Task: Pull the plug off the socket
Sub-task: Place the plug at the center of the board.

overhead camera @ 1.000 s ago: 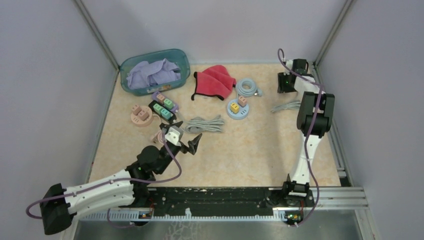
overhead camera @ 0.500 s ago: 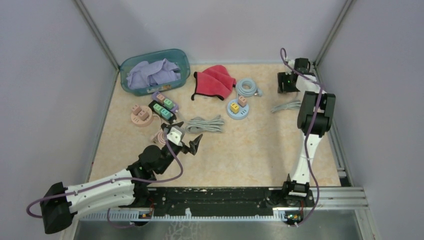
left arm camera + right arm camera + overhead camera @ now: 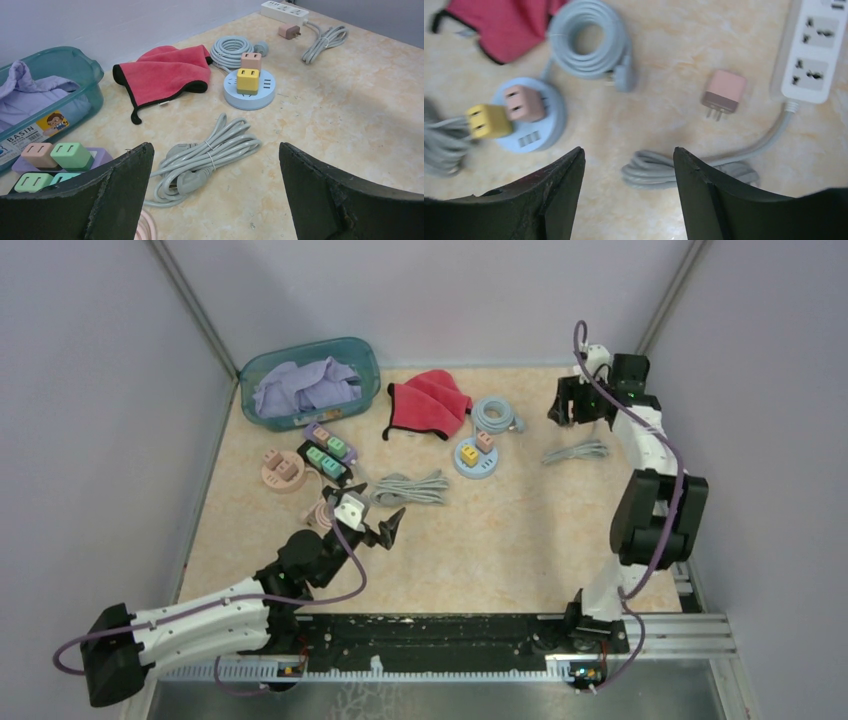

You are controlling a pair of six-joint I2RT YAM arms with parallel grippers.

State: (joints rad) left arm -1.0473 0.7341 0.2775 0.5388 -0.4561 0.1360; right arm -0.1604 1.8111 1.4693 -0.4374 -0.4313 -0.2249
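**A:** At the far right corner of the table [image 3: 520,540], where does the pink plug [image 3: 724,92] sit?

**B:** It lies flat on the tabletop just beside the white power strip [image 3: 813,47], apart from it. Its metal prongs are bare, in no socket.

**A:** And the right gripper [image 3: 628,152]?

**B:** It hangs over that corner, looking down. Its jaws stand apart with nothing between them, and only table and bundled grey cord show in the gap. The plug lies ahead of the fingers, off toward the right-hand one.

**A:** What else is under it?

**B:** The strip's grey cord [image 3: 684,172] is tied in a bundle that lies just past the fingertips. Further left are a coiled grey cable [image 3: 589,40] and a round blue socket [image 3: 531,137]. That socket carries a yellow adapter [image 3: 489,120] and a salmon adapter [image 3: 524,102], both plugged in.

**A:** The left gripper [image 3: 215,146]?

**B:** It is spread wide and holds nothing, high over the left half of the table. Its wrist camera shows a bundled grey lead [image 3: 210,155] on the table between the fingers. The fingertips do not touch the surface.

**A:** And beyond that lead?

**B:** A red cloth [image 3: 162,75] lies flat, and a teal basket [image 3: 80,62] holds lilac fabric. By the left finger, a purple strip [image 3: 102,155] carries a salmon and a green adapter.
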